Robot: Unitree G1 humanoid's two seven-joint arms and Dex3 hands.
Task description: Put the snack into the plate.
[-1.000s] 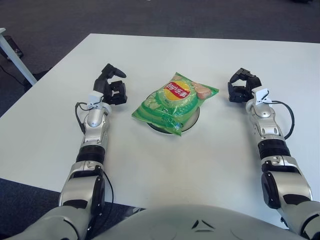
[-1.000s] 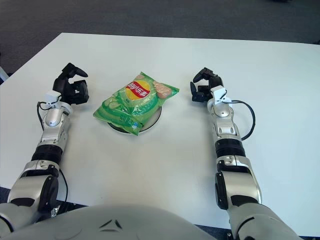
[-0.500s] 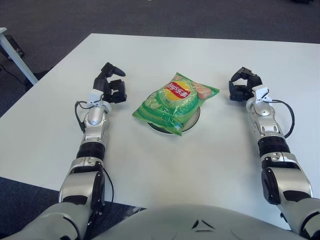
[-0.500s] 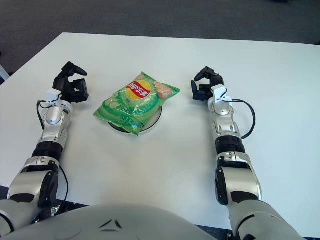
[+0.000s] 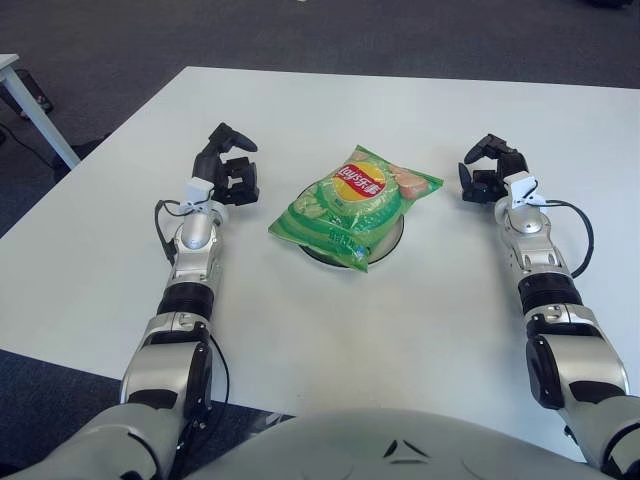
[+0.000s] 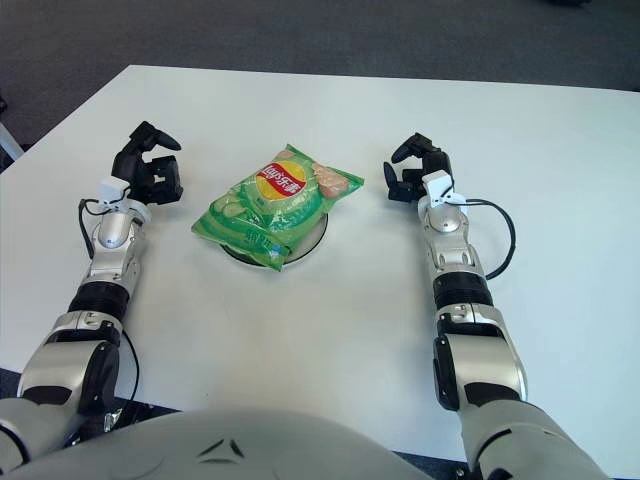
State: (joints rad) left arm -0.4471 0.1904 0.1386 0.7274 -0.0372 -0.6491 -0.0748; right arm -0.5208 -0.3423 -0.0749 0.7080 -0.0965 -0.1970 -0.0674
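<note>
Left hand [image 5: 230, 170] loosely curled, thumb raised, nothing held, just off the left side of the chip bag. Right hand [image 5: 488, 170] likewise relaxed and empty, fingers half curled, a little further off on the right side. Both forearms stretched over the white table [image 5: 300, 320].

Between the hands: green bag of Lay's potato chips [image 5: 355, 203], lying flat and slantwise across a white plate [image 5: 385, 243], covering nearly all of it; only an arc of rim peeking out at the near right. Bag corners overhanging the rim toward the near left and far right. Snack apparently already in place, task likely close to done.

Handling, as a guess: very light, air-puffed, crinkly film, slick to the touch, contents easily crushed. Best taken by the flat crimped seam at either end, or cradled gently at both long edges; not squeezed in the puffed middle.

Readable: red-and-yellow Lay's roundel with Chinese characters, near the far end. Chip slices pictured beside it. Smaller print along the near seam too tiny to make out.
</note>
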